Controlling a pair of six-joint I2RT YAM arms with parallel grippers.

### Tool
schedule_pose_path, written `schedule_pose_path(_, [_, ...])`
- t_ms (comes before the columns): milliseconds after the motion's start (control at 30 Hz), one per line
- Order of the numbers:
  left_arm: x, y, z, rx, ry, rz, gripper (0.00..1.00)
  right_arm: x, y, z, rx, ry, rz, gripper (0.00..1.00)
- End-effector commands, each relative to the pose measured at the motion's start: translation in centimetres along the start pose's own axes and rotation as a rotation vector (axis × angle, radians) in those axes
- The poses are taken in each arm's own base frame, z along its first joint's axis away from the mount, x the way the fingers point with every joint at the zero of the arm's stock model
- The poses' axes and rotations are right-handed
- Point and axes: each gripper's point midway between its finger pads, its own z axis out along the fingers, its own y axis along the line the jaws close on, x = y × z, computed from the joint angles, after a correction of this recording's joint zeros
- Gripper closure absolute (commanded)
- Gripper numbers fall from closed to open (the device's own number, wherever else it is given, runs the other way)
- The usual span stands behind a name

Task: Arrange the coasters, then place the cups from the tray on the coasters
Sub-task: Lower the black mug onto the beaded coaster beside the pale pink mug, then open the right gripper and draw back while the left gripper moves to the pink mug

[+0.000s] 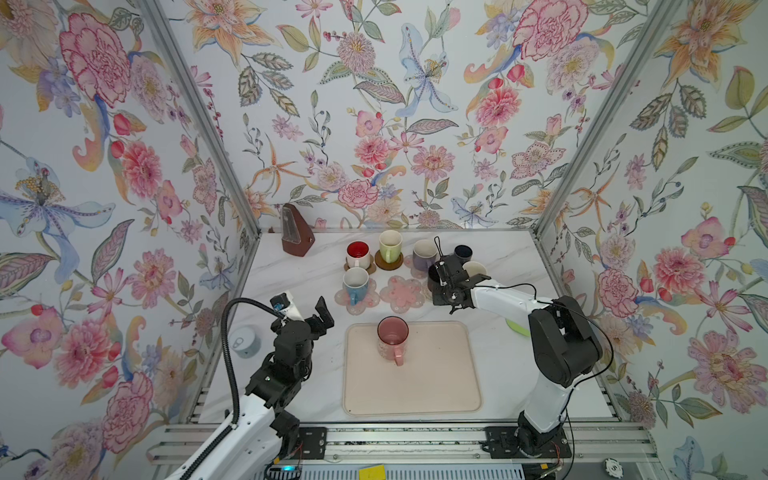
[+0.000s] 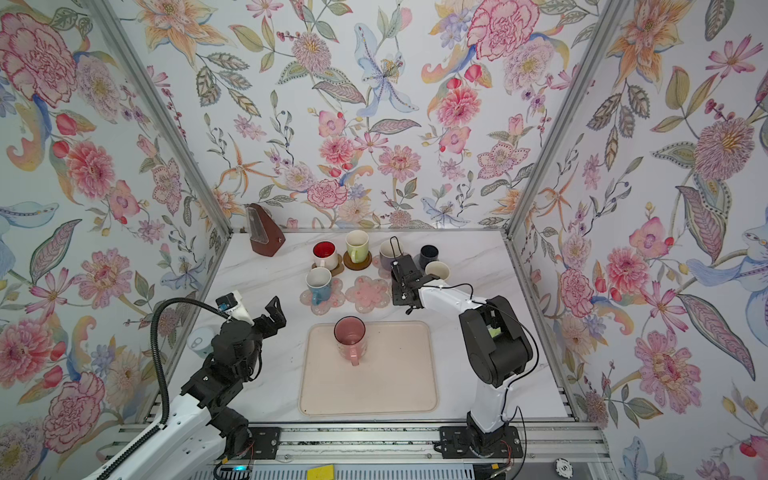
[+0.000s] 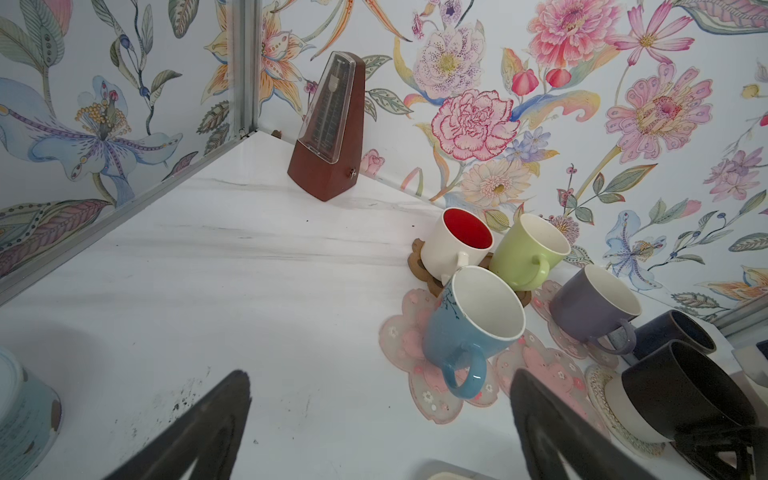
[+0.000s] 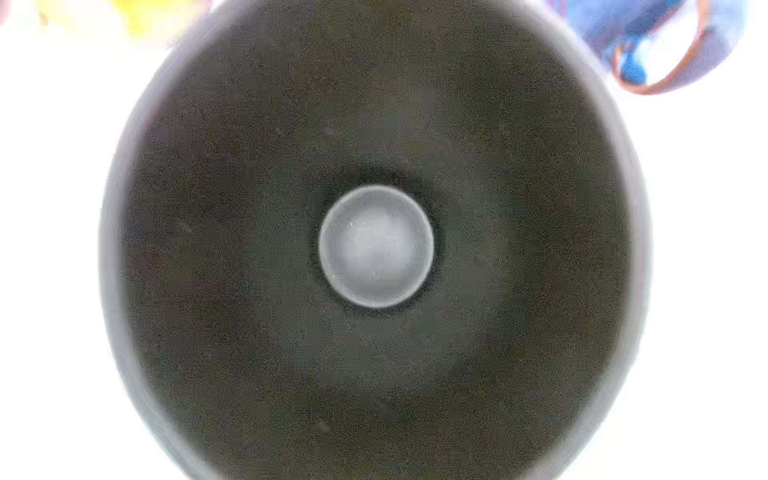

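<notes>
Pink mug point(image 1: 392, 338) stands upright on the beige tray point(image 1: 436, 386) in both top views, between the two pairs of jaws and touching neither. The left jaws gape wide and empty above the surface point(image 1: 291, 274); the right jaws are hidden under their wrist. In the left wrist view the blue mug point(image 3: 461, 336) sits on a pink flower coaster point(image 3: 403, 353) beyond the spread jaws, with the black mug point(image 3: 681, 390) on a woven coaster point(image 3: 598, 386) off to one side. The right wrist view looks straight into the black mug below the jaws; whether they grip it I cannot tell.
</notes>
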Motion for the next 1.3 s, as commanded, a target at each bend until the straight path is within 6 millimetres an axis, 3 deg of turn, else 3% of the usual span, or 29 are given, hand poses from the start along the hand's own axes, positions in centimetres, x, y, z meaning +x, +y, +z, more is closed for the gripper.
schedule_pose_path(0, [0.2, 0.8, 0.1, -0.03, -0.008, -0.005, 0.01, -2.4, 0.9, -2.0, -0.04, -0.076, 0.013, 0.57])
schedule_pose_path(200, [0.1, 0.6, 0.1, -0.025, -0.01, -0.007, 0.01, -4.1, 1.1, -5.2, -0.086, -0.137, 0.043, 0.32])
schedule_pose_path(400, [-0.1, 0.6, 0.3, -0.024, -0.011, -0.003, 0.01, -5.5, -0.5, -11.0, -0.095, -0.285, 0.035, 0.01])
schedule_pose_path(567, [0.1, 0.2, 0.6, -0.014, -0.004, -0.006, 0.01, -4.6, -3.8, -14.5, -0.047, -0.447, 0.041, 0.01])
schedule_pose_path(767, [0.5, -0.6, 1.1, 0.013, 0.02, -0.011, 0.01, -2.9, -7.1, -14.1, -0.02, -0.482, 0.164, 0.01])
schedule_pose_path(1000, [1.2, -1.9, 1.0, 0.077, 0.073, 0.001, 0.01, -3.5, -7.1, -13.7, -0.032, -0.479, 0.199, 0.01])
schedule_pose_path(1267, [3.8, -4.8, -0.1, 0.248, 0.25, -0.018, 0.01, -4.2, -7.1, -13.4, -0.023, -0.471, 0.22, 0.01])
